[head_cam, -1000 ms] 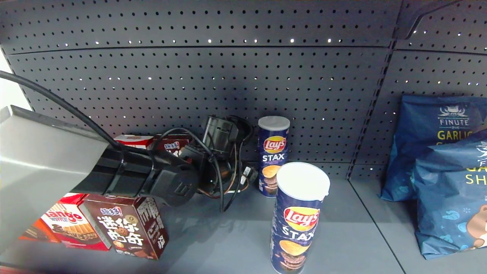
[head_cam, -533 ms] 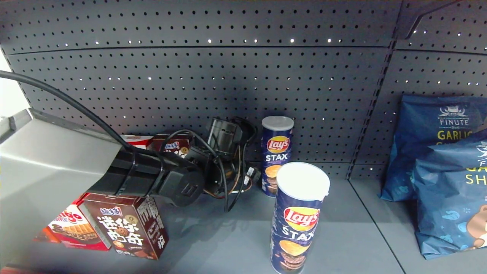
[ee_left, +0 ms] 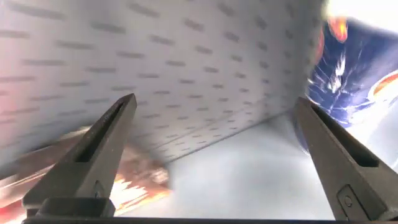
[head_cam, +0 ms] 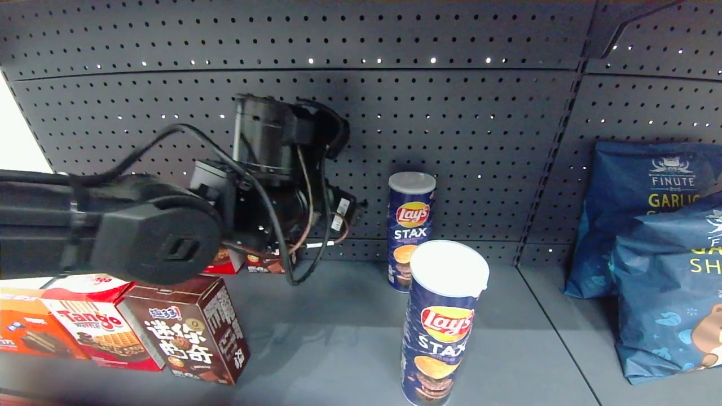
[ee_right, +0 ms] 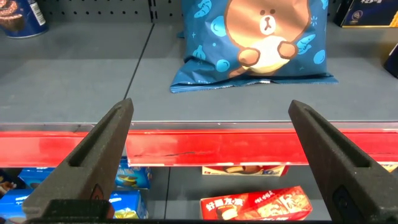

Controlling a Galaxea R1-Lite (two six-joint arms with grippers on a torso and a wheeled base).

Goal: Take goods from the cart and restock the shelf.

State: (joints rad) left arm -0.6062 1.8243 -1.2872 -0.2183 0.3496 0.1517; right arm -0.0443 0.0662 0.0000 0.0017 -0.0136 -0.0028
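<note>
Two tall blue chip cans stand on the grey shelf, one at the back by the pegboard and one nearer the front. My left arm's wrist hangs above the shelf, left of the back can. My left gripper is open and holds nothing, facing the pegboard with a blue can off to one side. The right gripper is open too, in front of the red shelf edge, pointing at a blue bear-print bag.
A brown chocolate box, a wafer box and an orange box line the shelf's front left. Small boxes sit at the back under the wrist. Blue snack bags fill the right bay. Red boxes lie on a lower shelf.
My left arm has risen from the shelf floor, near the back boxes, to well above them. The back can shifted slightly to the right early on.
</note>
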